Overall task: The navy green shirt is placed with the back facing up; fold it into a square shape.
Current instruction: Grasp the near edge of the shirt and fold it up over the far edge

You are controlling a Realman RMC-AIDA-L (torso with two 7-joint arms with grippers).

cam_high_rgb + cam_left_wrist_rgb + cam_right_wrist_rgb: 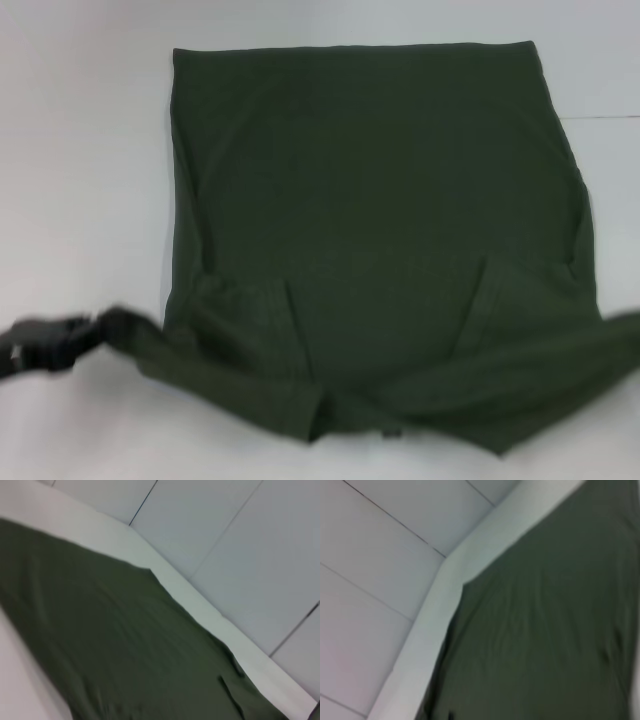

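Note:
The navy green shirt (pixel 370 230) lies flat on the white table (pixel 80 150), plain side up, with its straight hem at the far edge. Both shoulders are stretched outward along the near edge. My left gripper (pixel 85 330) sits at the near left, shut on the left shoulder corner and holding it taut. The right shoulder corner runs off the right side of the head view, and my right gripper does not show. The left wrist view shows the shirt (pixel 110 645) as a broad dark sheet. So does the right wrist view, where the shirt (pixel 550 630) fills much of the picture.
White table surface surrounds the shirt on the left and far sides. The wrist views show the table edge (pixel 190 595) with a pale tiled floor (pixel 240 545) beyond it. The right wrist view shows the table edge (pixel 445 595) and floor (pixel 380 570) too.

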